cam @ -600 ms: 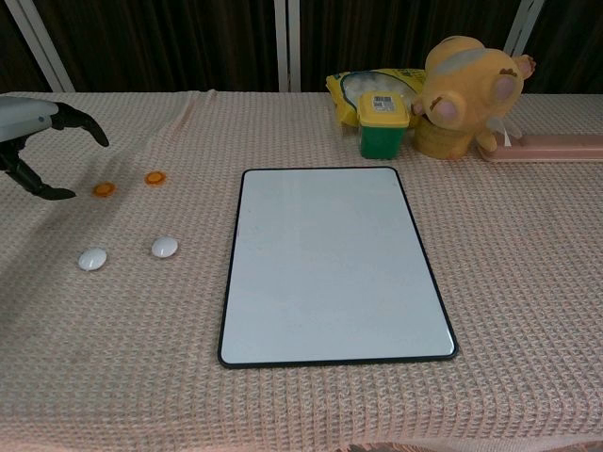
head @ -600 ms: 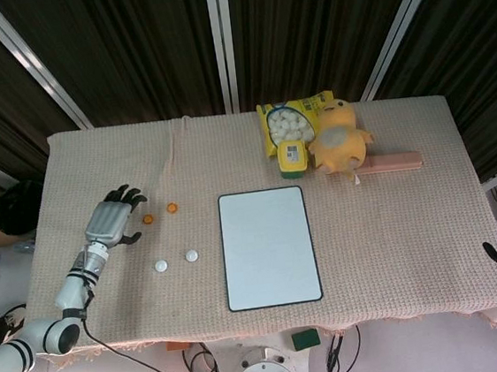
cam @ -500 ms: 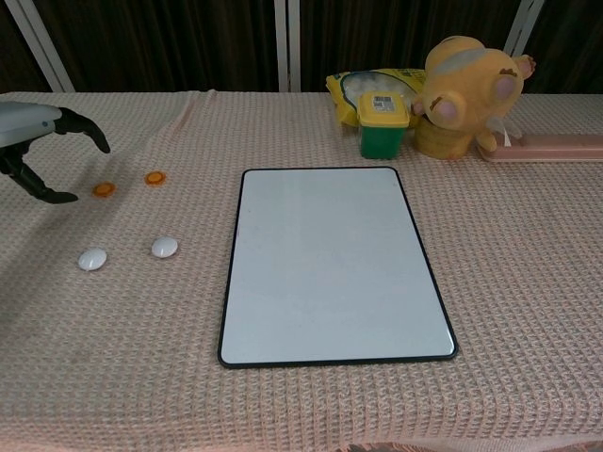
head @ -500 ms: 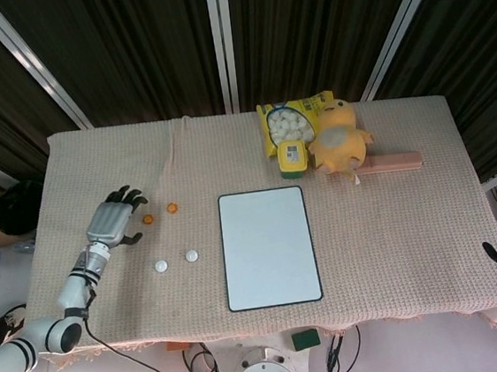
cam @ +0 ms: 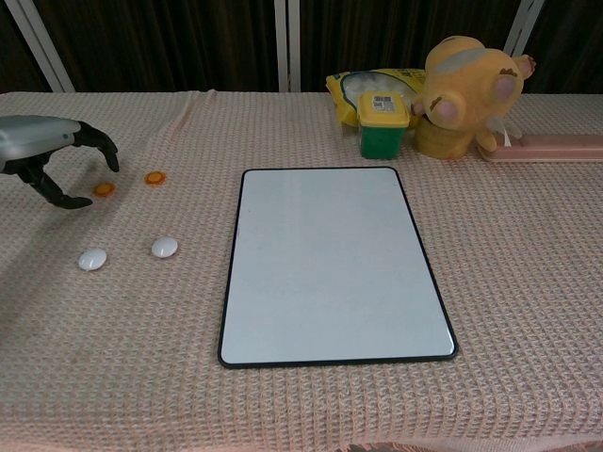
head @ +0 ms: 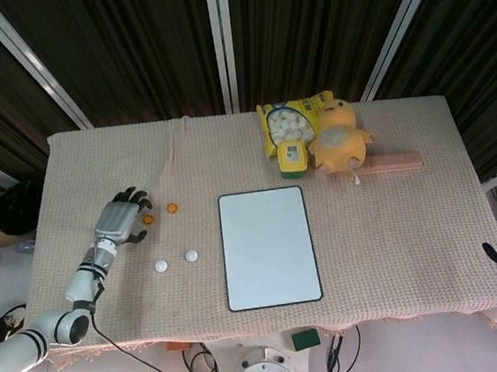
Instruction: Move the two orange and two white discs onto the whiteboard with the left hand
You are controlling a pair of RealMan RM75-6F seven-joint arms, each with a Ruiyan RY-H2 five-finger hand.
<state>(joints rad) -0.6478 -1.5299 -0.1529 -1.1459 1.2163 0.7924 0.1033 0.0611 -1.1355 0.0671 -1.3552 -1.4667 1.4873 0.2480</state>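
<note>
My left hand has slid to my right since the earlier frames, so my dark fingers now arch over the nearer orange disc, which had lain clear of them before. The fingers are curled but apart, thumb below and the rest above, and they hold nothing; from the chest view I cannot tell whether any fingertip touches the disc. The second orange disc lies just beside it on the cloth, toward the whiteboard. The two white discs sit side by side nearer to me, apart from my hand and to the left of the whiteboard. All four discs rest on the woven tablecloth, none on the board. At the far edge stand a yellow snack bag, a green-and-yellow box and a yellow plush toy. My right hand shows at the right edge of the head view.
</note>
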